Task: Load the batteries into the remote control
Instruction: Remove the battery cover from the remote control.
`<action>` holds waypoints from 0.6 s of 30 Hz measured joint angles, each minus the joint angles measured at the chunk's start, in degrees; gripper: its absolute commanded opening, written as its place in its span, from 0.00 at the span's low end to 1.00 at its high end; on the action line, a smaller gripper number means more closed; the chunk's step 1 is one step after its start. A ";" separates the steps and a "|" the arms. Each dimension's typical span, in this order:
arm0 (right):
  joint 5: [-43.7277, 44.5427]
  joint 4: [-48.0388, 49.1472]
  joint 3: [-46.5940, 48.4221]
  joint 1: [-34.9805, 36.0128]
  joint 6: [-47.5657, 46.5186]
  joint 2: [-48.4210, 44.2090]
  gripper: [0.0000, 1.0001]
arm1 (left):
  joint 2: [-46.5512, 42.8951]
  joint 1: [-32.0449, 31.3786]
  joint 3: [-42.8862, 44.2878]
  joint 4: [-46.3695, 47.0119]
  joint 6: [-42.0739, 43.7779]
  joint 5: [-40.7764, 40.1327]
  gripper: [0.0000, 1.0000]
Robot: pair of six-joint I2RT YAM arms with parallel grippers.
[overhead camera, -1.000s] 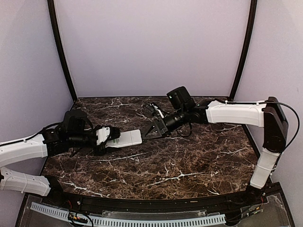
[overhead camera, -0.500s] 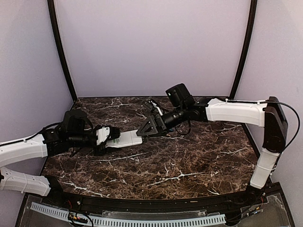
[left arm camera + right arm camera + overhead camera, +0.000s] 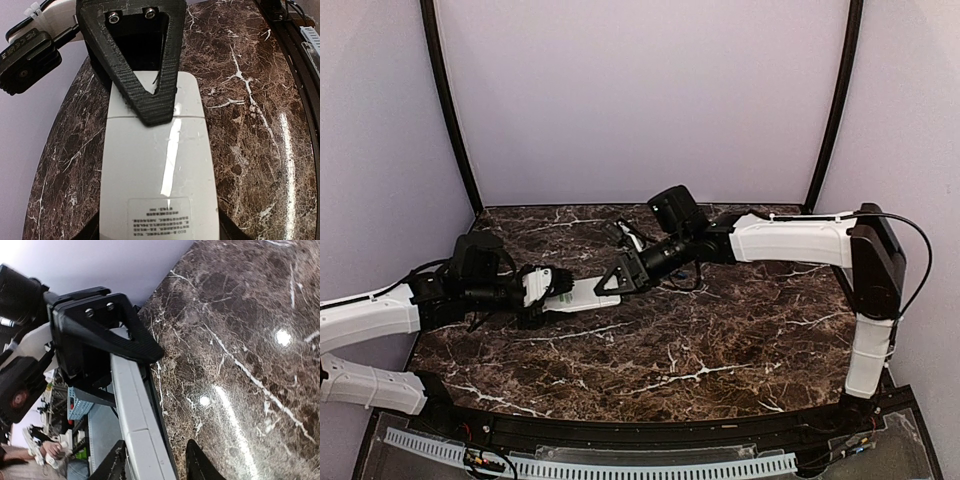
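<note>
Brown marble table (image 3: 720, 345) sits under the flat white plastic remote control (image 3: 160, 170), light, hard and slippery, so the left pincer (image 3: 548, 292) clamps its long sides, while the right pincer (image 3: 609, 284) sits around the far end, and I cannot tell if it grips.

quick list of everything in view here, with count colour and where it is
remote control: one, white, label side up, over the table's left-centre
batteries: none in view
table: one, dark brown marble, under everything
poles: two, black, back corners
slotted strip: one, white, along the near edge
left gripper: one, black, clamped on the remote's left end
right gripper: one, black, jaws apart around the remote's right end
</note>
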 measured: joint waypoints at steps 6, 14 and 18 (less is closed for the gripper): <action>-1.95 1.25 -1.88 -0.52 -0.50 -1.31 0.22 | -0.15 -0.04 -0.24 0.07 0.11 -0.15 0.00; -4.94 0.57 -5.51 -2.34 -1.92 -5.16 0.12 | -0.15 -0.55 -0.26 1.40 0.50 0.44 0.00; -5.75 -0.31 -5.57 -2.58 -2.25 -5.75 0.17 | -0.15 -0.68 -0.26 2.05 1.27 0.57 0.00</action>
